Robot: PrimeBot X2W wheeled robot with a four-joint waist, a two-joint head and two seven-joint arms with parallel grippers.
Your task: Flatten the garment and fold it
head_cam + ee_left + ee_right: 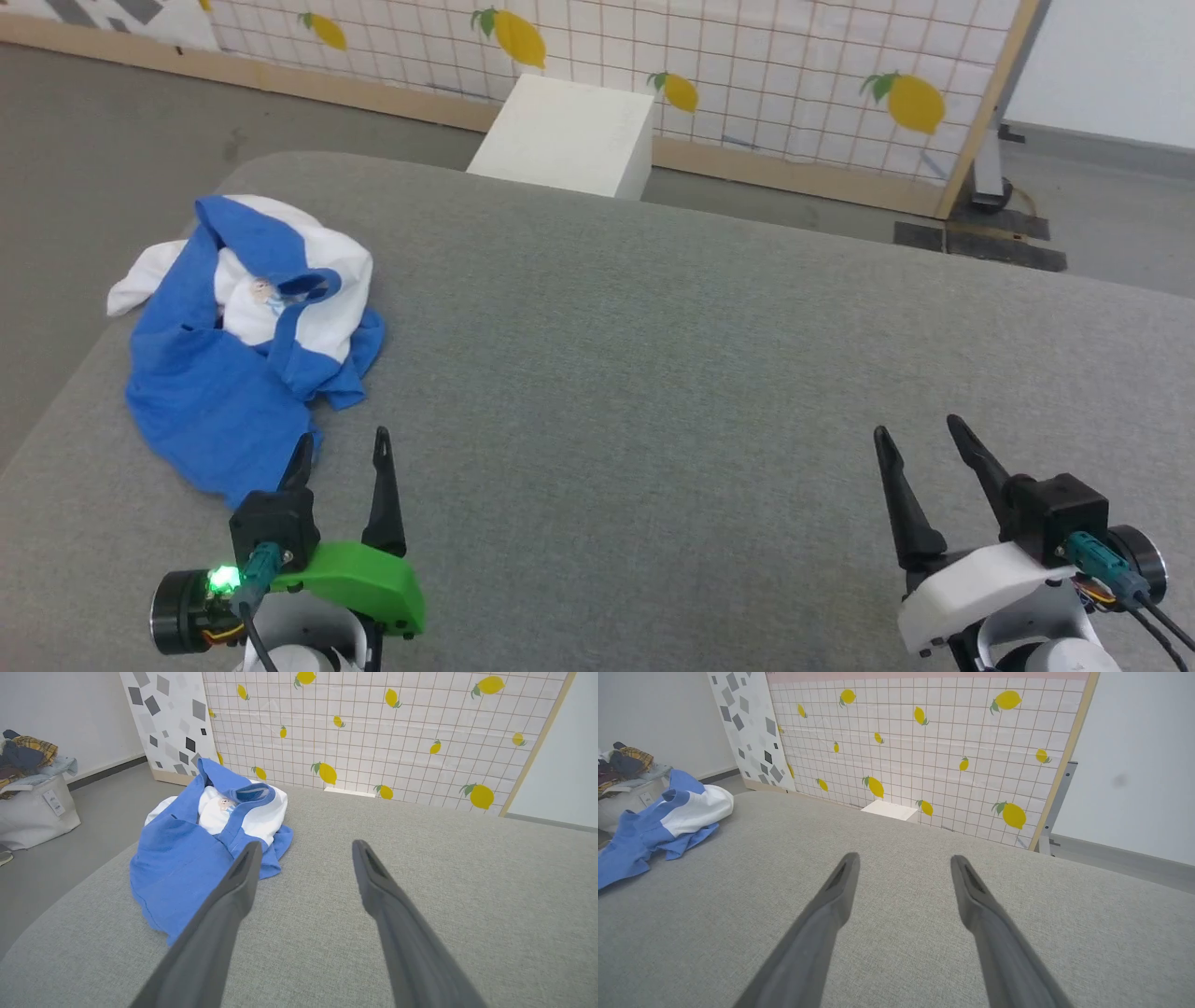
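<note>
So at this point the garment (245, 345) sat in a crumpled heap at the left side of the grey padded table (653, 373), close to its left edge and nowhere near flat. My read is that it was just dumped there for the start of the job. Both arms were held up off the table at the near edge, well apart from each other, which looked to me like a ready pose and not a grab. The left gripper (342, 437) had its jaws spread wide with nothing between them, well above the table and short of the near blue hem. One fingertip overlapped the cloth in the head view, but it wasn't actually touching. The right gripper (916, 427) was spread just as wide and holding nothing, over bare table far from the shirt. I'd guess that arm only comes in once there's an edge to pull out. As for orientation, the heap's long axis ran roughly far to near. The white body and the blue-trimmed neck opening (303, 285) were bunched at the far end, facing up. A big blue lobe pointed back toward the left gripper, and a white bit stuck out toward the table's left edge.
</note>
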